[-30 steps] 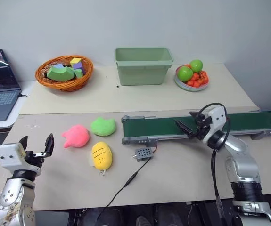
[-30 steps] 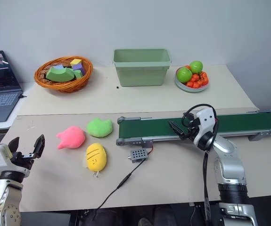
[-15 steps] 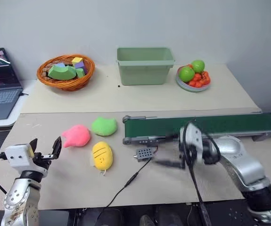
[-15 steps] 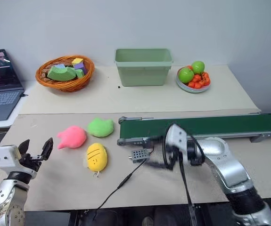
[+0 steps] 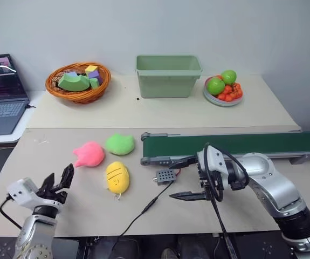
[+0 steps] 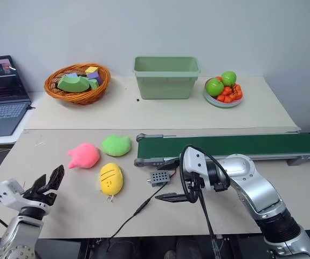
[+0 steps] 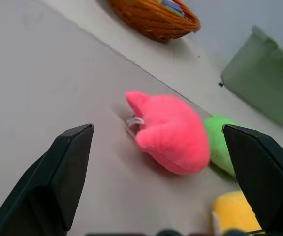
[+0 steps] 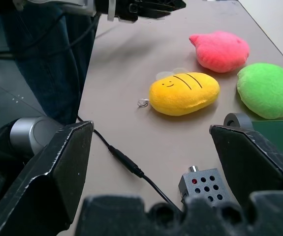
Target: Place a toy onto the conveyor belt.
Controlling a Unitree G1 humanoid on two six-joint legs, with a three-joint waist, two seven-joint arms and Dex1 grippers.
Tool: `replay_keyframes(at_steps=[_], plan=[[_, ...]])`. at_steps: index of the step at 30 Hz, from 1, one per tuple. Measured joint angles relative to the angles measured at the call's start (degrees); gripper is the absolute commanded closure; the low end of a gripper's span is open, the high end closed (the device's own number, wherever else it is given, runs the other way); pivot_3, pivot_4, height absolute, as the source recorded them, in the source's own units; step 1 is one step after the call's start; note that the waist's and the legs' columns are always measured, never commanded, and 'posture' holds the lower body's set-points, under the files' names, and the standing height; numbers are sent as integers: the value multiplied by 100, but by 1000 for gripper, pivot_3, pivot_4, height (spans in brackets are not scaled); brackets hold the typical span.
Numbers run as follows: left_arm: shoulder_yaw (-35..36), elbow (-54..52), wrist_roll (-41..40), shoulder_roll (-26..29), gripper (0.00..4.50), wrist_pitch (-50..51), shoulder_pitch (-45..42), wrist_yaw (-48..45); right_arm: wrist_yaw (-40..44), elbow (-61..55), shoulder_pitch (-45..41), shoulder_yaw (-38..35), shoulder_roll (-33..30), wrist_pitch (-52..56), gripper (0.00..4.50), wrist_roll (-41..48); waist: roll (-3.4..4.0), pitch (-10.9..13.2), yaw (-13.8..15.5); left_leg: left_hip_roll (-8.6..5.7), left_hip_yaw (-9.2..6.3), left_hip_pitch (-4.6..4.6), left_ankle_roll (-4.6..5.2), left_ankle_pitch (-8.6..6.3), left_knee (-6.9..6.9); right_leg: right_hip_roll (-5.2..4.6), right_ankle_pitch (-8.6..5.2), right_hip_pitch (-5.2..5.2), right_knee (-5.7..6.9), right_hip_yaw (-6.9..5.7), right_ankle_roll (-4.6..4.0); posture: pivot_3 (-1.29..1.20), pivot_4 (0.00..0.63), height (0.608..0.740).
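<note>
Jaws wide, toy (image 5: 89, 154) untouched

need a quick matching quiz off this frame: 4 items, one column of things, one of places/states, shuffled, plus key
Things
1. pink toy
2. wicker basket
3. conveyor belt
4. left gripper

Places or states
A. holds coloured foam blocks, far left of the table
B. bare, nothing on it, with the green bin behind it
C. jaws wide open, holding nothing, short of the plush toys
D. lies on the table beside the green plush, above the yellow plush

Pairs: 1-D, 2-A, 3-B, 4-C
</note>
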Motion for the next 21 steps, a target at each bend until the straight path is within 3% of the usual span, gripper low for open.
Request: replay_keyframes(at_steps=[2, 6, 21], plan=[[62, 101, -658, -145, 19, 224, -238, 341, -42, 0, 2, -1, 3, 5, 0, 0, 0, 0, 3, -3, -5, 2, -3, 2, 0, 0, 0, 3, 1, -3, 0, 0, 150, 728], [74, 562, -1230, -299, 19, 382, -854, 731, -134, -2, 13, -3, 8, 27, 0, 4, -1, -1, 5, -6, -7, 1, -24, 14, 0, -1, 0, 2, 1, -8, 0, 0, 150, 728], [-40, 1893, -825, 329, 19, 548, -1550, 791, -568, -258, 233, -227, 6, 229, 0, 57, 1, -2, 9, -7, -8, 1, -27, 15, -3, -5, 0, -3, 2, -22, -2, 0, 150, 728]])
